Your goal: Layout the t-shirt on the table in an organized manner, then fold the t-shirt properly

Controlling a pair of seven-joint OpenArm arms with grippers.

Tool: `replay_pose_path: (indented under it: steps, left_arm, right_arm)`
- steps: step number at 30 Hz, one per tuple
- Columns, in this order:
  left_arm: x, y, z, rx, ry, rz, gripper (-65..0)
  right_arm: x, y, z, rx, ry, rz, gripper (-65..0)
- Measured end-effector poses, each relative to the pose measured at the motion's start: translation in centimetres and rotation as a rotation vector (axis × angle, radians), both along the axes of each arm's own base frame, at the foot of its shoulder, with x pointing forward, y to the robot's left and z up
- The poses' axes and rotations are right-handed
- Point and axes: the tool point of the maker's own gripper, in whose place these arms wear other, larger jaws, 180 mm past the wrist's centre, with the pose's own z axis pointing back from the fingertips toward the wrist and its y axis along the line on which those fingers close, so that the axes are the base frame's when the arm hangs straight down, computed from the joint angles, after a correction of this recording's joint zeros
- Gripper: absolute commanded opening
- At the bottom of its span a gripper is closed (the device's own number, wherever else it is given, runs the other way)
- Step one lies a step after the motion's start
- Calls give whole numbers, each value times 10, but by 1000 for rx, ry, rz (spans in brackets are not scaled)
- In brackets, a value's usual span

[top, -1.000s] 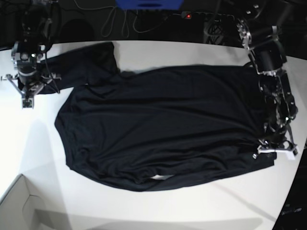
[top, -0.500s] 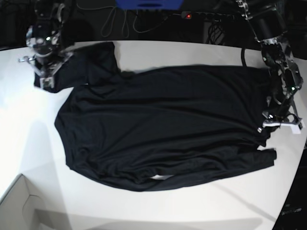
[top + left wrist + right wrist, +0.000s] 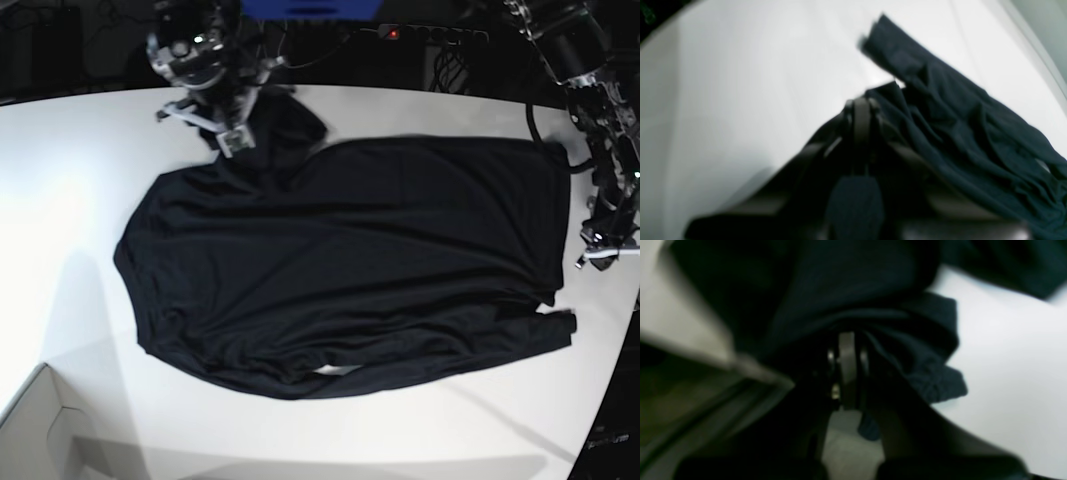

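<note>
While the shirt [image 3: 340, 265] lies spread across the table [image 3: 60, 200], the sleeve pinched by the right gripper [image 3: 228, 135] should be laid flat over the body, without dragging it. The left gripper [image 3: 598, 255] is shut but holds nothing. Only the right gripper's fingers are clenched on fabric, which bunches just beyond their tips.
</note>
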Motion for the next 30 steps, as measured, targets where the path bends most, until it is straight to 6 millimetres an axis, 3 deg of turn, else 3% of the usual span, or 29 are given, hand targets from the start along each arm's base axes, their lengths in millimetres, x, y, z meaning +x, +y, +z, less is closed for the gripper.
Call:
replay_pose_path:
  steps: [8,13,18,24,28,30]
  left_arm:
    - [-7,6,-2,13,22,-1,-646]
    - [-20,27,0,0,22,60,-646]
    - [-37,38,-7,-63,71,98,-646]
    - [-52,46,14,-59,74,112,-646]
    - [-64,9,11,-112,91,44,-646]
    - [-70,-32,-1,-171,148,-51,-646]
  right_arm:
    - [-17,85,12,76,37,264,-650]
    - [-1,121,28,119,-28,360,-650]
    - [17,141,15,116,-9,371,-650]
    - [38,132,38,111,-97,363,-650]
    - [43,107,42,67,-126,349,-650]
    - [48,89,41,41,-130,318,-650]
